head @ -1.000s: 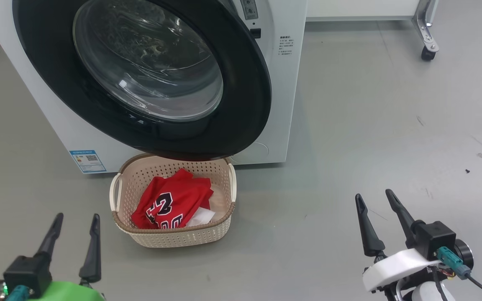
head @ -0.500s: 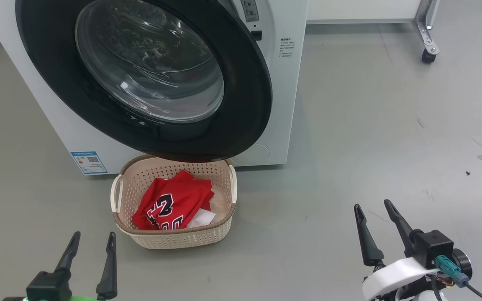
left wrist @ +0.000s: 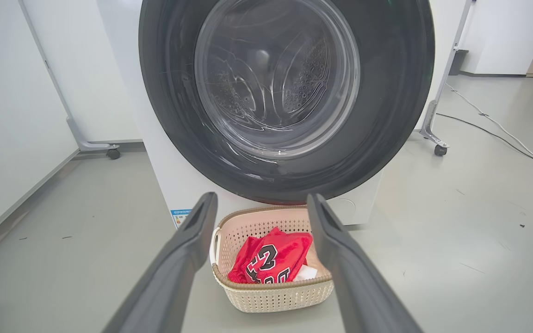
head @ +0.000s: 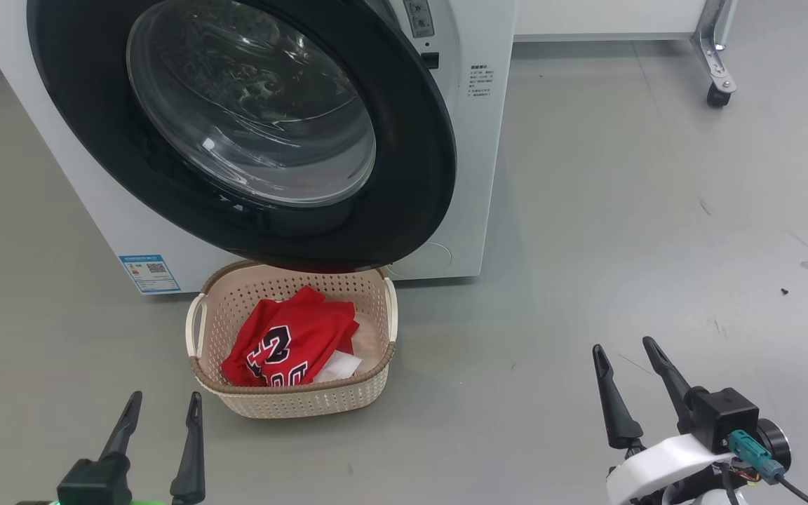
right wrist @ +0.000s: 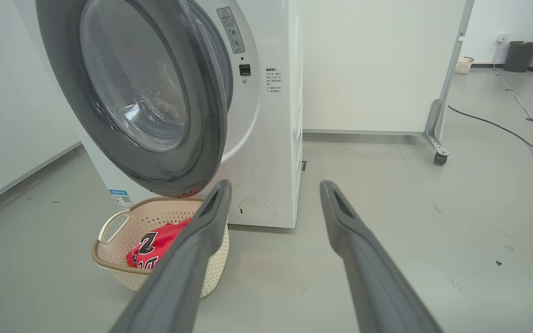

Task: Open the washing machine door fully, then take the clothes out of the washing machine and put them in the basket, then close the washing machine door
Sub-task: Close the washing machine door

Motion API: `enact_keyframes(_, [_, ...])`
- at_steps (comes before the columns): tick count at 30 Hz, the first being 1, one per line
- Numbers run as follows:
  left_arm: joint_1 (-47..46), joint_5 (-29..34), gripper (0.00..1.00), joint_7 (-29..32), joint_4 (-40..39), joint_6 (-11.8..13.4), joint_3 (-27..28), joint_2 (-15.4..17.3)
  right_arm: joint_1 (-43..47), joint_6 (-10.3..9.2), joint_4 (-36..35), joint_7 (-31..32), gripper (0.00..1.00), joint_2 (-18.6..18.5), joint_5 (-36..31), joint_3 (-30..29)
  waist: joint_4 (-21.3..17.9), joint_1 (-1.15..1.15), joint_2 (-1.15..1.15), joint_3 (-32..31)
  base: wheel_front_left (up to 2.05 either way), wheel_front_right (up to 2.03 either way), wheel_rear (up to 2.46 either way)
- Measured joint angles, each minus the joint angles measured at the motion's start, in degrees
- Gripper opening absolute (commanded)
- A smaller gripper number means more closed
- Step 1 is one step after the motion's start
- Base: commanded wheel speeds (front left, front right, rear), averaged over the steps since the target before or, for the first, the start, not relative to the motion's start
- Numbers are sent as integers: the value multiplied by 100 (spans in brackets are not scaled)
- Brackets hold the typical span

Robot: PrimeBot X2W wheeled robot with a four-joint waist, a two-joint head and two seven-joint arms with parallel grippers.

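Note:
The washing machine door (head: pixel 411 175), a glossy black ring around a clear glass bowl, hangs ajar on the white washing machine (head: pixel 477 175). The right wrist view shows a gap at the door's (right wrist: pixel 132 92) right edge. Below it on the floor stands the cream basket (head: pixel 306 401), with the red clothes (head: pixel 285 344) bunched inside, a black-and-white number showing. My left gripper (head: pixel 167 396) is open and empty, low and left of the basket (left wrist: pixel 275 293). My right gripper (head: pixel 622 345) is open and empty, well right of the basket (right wrist: pixel 109 263) over bare floor.
A blue label (head: pixel 150 272) sits low on the machine's front. A white panel on a metal frame with a caster (head: pixel 716 91) stands at the back right. A cable (right wrist: pixel 502 129) crosses the floor there, and a dark bin (right wrist: pixel 518 55) stands by the far wall.
My left gripper has drawn back toward me and a little to the right, still open. The right gripper has sunk slightly. Door, basket and clothes have not moved.

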Motion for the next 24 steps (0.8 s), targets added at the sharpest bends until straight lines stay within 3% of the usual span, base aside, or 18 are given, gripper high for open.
enact_keyframes(23, [6, 192, 100, 10, -20, 10, 47, -162, 39, 0, -15, 0, 100, 5, -25, -15, 25, 0, 0, 32, 0, 0, 0])
enact_keyframes(24, [6, 208, 100, 10, -25, 10, 46, -163, 39, 0, -24, 1, 42, 5, -25, -22, 26, 0, 0, 36, 0, 0, 0])
